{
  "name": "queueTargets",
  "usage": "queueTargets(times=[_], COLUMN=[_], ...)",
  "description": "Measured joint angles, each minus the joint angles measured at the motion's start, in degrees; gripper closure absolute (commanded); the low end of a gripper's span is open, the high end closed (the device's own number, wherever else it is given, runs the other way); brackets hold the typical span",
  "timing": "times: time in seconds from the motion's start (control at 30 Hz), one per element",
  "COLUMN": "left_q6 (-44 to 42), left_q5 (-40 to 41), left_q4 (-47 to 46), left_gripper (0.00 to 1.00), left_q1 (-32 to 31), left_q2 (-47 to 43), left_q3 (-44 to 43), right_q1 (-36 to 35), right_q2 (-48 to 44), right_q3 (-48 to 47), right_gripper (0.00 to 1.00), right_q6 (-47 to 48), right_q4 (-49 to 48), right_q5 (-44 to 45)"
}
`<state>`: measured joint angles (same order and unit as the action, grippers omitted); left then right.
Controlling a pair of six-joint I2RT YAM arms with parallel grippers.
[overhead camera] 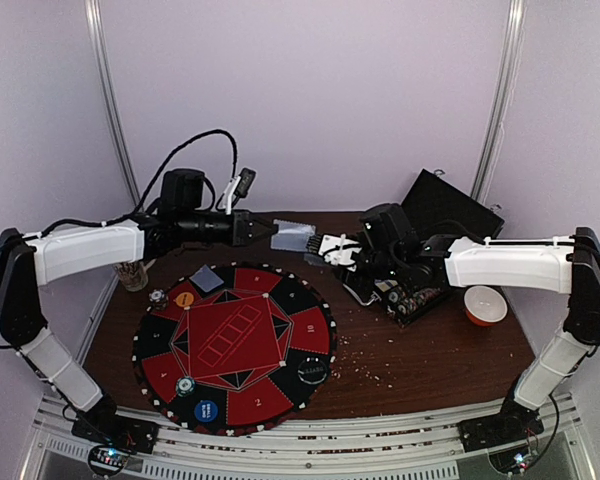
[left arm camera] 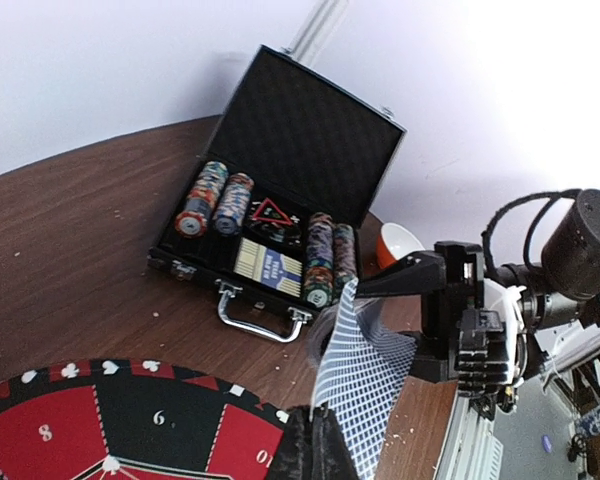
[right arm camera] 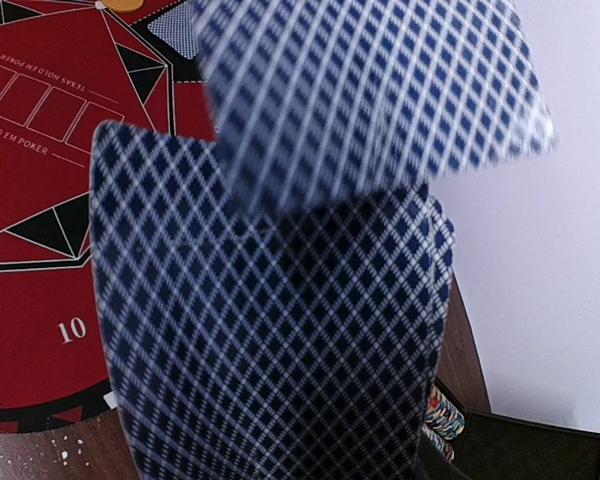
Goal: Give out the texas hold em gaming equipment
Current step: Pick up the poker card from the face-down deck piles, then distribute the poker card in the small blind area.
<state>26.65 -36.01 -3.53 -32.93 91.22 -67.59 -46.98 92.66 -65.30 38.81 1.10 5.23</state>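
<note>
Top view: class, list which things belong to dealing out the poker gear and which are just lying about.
Belong to the job: cards held mid-air; lone card; chips; blue disc; black disc.
Lying about: bowl; cup; case; mat.

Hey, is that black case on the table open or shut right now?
Open. The case has its lid raised upright, and the left wrist view looks straight into it, with rows of chips showing inside.
</note>
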Motion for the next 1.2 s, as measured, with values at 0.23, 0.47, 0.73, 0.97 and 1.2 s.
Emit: queueTargets(times=[0.23, 0.47, 0.73, 0.97, 1.2], left_q6=[9.5, 21.2, 27.4, 28.6, 30.9], left_q5=[15.4, 30.8, 37.4, 37.5, 37.5], left_q4=[4.6, 27.4, 50.1, 58.0, 60.0], left_gripper=[1.0, 1.0, 1.0, 1.0, 1.0], left_q1=[2.8, 2.8, 4.2, 11.6, 13.1], left_q2=[-14.1, -29.4, -32.0, -34.4, -35.9], left_q3=[7.6, 12.7, 18.1, 23.6, 28.8], right_q1=[0.2, 0.2, 0.2, 0.2, 0.2], right_q2=[0.0, -0.2, -0.6, -0.7, -1.3], right_q3=[0.0, 1.2, 3.6, 4.2, 4.9], right_gripper=[0.56, 0.56, 0.55, 0.55, 0.55], right_q6=[-0.2, -0.6, -1.8, -1.7, -1.7], right_q4=[0.0, -0.3, -2.2, -3.6, -4.6], right_q5=[1.0, 1.2, 0.9, 0.7, 0.4])
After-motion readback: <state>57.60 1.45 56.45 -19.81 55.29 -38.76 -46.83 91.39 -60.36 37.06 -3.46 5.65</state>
